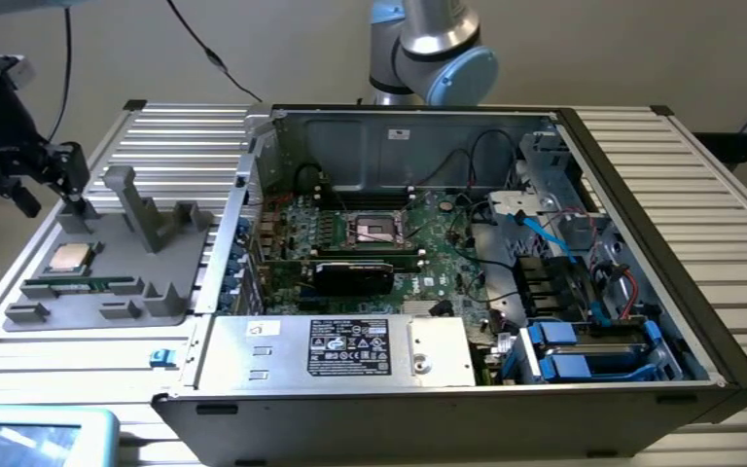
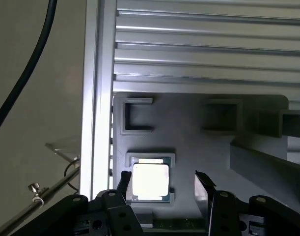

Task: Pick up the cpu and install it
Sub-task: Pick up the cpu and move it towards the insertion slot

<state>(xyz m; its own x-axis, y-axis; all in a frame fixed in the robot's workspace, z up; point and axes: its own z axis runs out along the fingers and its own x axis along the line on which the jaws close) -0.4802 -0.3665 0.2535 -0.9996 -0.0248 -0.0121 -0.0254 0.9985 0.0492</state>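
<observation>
The cpu (image 1: 69, 257) lies flat in a square pocket of the grey holder tray (image 1: 36, 313), next to the tray's slot holding a green memory stick (image 1: 82, 285). The gripper (image 2: 162, 178) hangs above the tray over the cpu, its fingers spread wide and holding nothing.

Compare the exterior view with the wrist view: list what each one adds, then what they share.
Exterior view adds: the open computer case with its motherboard socket, the memory stick lying in the grey holder, and a blue-capped arm joint behind the case.
Wrist view adds: the open fingers seen close, with the cpu lying in its recess between them as pictured, and a black cable off the table's edge.
Shared: the gripper, cpu, holder and ribbed metal table.
</observation>
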